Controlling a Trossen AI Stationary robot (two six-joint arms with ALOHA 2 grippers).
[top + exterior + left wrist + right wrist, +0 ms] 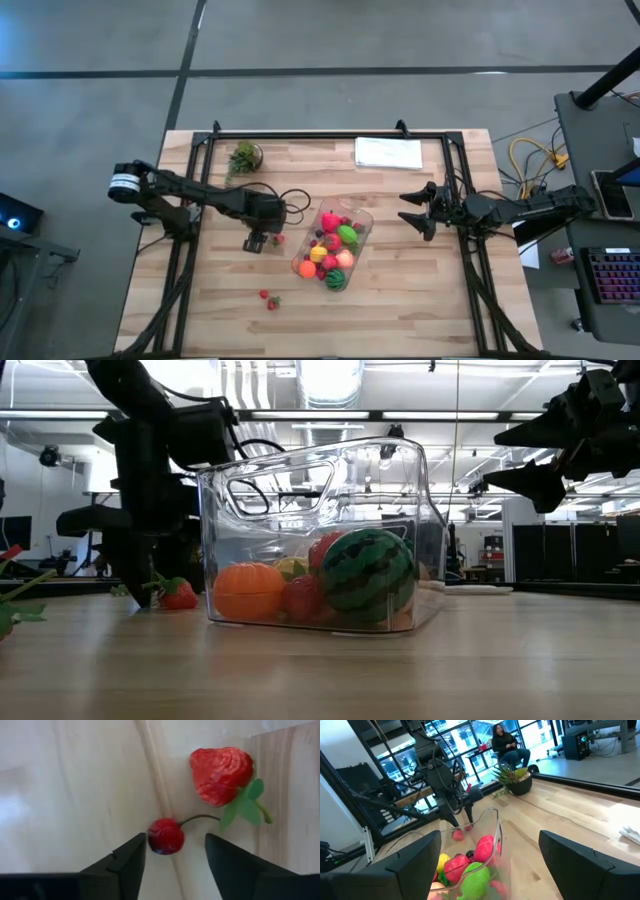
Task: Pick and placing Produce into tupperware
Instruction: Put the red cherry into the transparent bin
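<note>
Left tool (175, 857) down at the tabletop (420, 300) near its middle, just beside the tub's (362, 217) left side. Fingers (127, 862) spread, straddling a small red cherry (166, 836); the cherry sits in the gap nearer one finger, cannot tell if touching, not pinched. A thin stem runs from the cherry toward a strawberry (221, 774) with green leaf lying just beyond on the wood.

Clear tub in the middle of the tabletop, holding a pile of toy produce: watermelon (368, 573), orange (249, 590), a pink piece (484, 848), a green one (472, 879), some red and yellow ones. Two more little red pieces (268, 298) lie loose toward the near edge, left of the tub, well apart from it.

Right tool (418, 210) hangs raised over the right side of the tabletop, near the tub's right side, fingers spread, holding nothing.

Potted plant (243, 157) toward the far-left corner; white sheet (388, 152) at the far edge. A person (507, 746) sits in the room beyond.
</note>
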